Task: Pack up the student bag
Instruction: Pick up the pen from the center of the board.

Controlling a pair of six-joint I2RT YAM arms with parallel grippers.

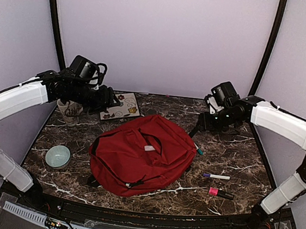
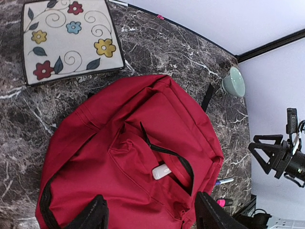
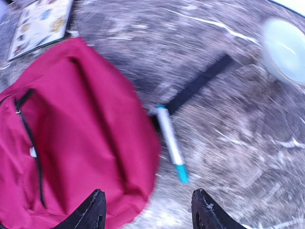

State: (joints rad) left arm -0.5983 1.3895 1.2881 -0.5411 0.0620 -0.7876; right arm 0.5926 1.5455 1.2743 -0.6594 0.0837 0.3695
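The dark-red student bag [image 1: 138,154] lies flat mid-table, its front zip pocket gaping. A small white item [image 1: 149,147] pokes out of that pocket [image 2: 161,171]. My left gripper [image 1: 110,100] hovers above the bag's far-left side, open and empty [image 2: 150,212], looking down at the bag [image 2: 133,152]. My right gripper [image 1: 202,121] hangs over the bag's far-right edge, also open with nothing between its fingers [image 3: 147,207]. Below it a white marker with a teal cap [image 3: 171,143] lies on the table beside the bag [image 3: 71,133].
A floral tile [image 1: 122,106] and a patterned cup [image 1: 69,111] stand at the back left. A pale green bowl [image 1: 58,156] sits left of the bag. A purple-capped marker [image 1: 216,176] and a pink marker [image 1: 220,193] lie to the right. A black strap [image 3: 200,83] trails behind the bag.
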